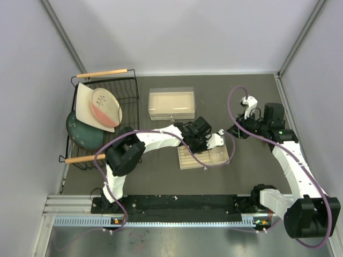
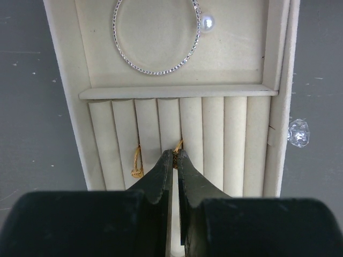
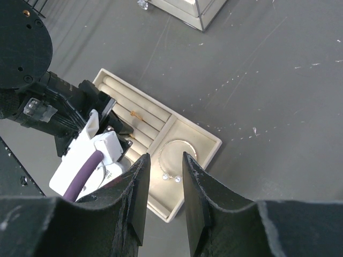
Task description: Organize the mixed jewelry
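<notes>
The beige slotted tray (image 2: 59,80) lies under my left gripper (image 2: 174,155). That gripper is shut on a small gold ring (image 2: 179,145) and holds it at a slot between the rolls. A second gold ring (image 2: 138,163) sits two slots to the left. The silver bracelet hoop (image 2: 155,73), with pearl ends, lies in the tray's flat compartment. In the right wrist view my right gripper (image 3: 163,182) is open and empty, hovering beside the tray (image 3: 214,140). From above, the left gripper (image 1: 206,140) is over the tray (image 1: 187,160) and the right gripper (image 1: 236,131) is beside it.
A clear lidded box (image 1: 171,103) stands behind the tray. A black wire rack (image 1: 128,85) with plates and a green bowl stands at the left. A crystal knob (image 2: 298,131) sticks out of the tray's side. Grey walls close the table on three sides.
</notes>
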